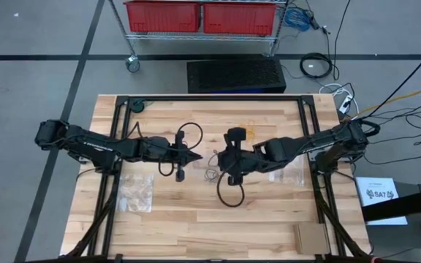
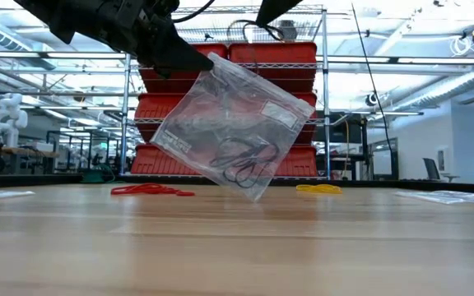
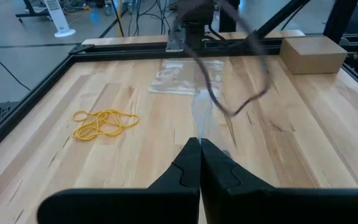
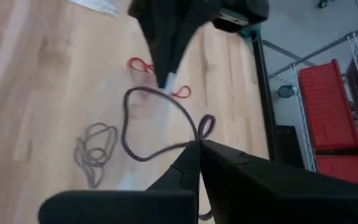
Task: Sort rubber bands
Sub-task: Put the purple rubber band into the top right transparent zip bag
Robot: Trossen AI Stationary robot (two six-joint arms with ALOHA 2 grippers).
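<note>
At frame centre, the left gripper [image 2: 196, 59] pinches a clear bag [image 2: 233, 123] aloft by its top edge, black bands [image 2: 245, 164] pooled at its low corner. The right gripper [image 4: 199, 144], fingers shut on a black band [image 4: 160, 124], sits closest, just beside the bag. Red bands [image 2: 151, 190] and yellow bands [image 2: 319, 189] lie on the surface [image 2: 237, 247].

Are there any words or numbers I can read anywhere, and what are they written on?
"SAT": this is roughly how the bold dark print on the white sheet beside the table's right edge reads; it is small, so the letters are uncertain.
Smaller print above it on that sheet: too small to read.
White strip on the clear plastic bag hanging above the table: no readable text.
Red bins on the wire rack: no labels visible.
</note>
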